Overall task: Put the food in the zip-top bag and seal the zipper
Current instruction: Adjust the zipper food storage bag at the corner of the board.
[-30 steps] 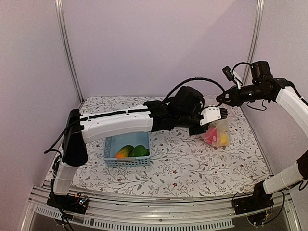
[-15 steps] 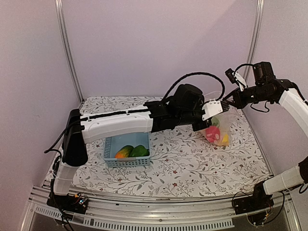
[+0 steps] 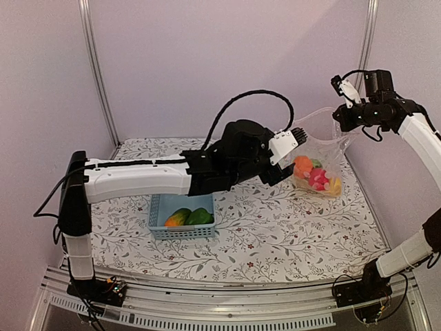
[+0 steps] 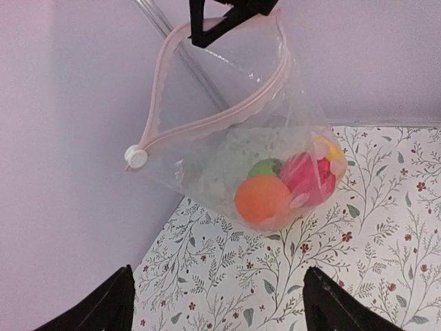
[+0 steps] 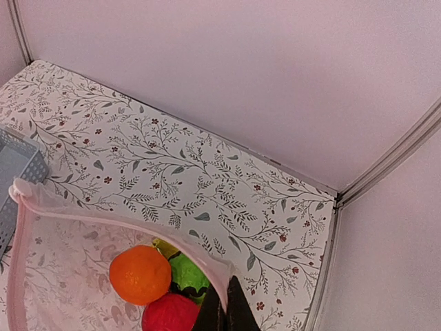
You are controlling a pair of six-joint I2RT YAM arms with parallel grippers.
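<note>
The zip-top bag hangs in the air over the right side of the table, with my right gripper shut on its top edge. In the right wrist view the shut fingertips pinch the pink zipper. The food inside the bag includes an orange, a red piece, a green piece and a yellow piece. The zipper gapes in a loop above its white slider. My left gripper stands open just left of the bag, with nothing between its fingers.
A light blue lattice basket sits on the floral cloth at centre left, under my left arm. It holds an orange-yellow piece and a green piece. Pale walls and metal posts close off the back and sides.
My left gripper has opened, let go of the bag and drawn back to the left. The right gripper has lifted the bag higher, and it now hangs from that gripper alone.
</note>
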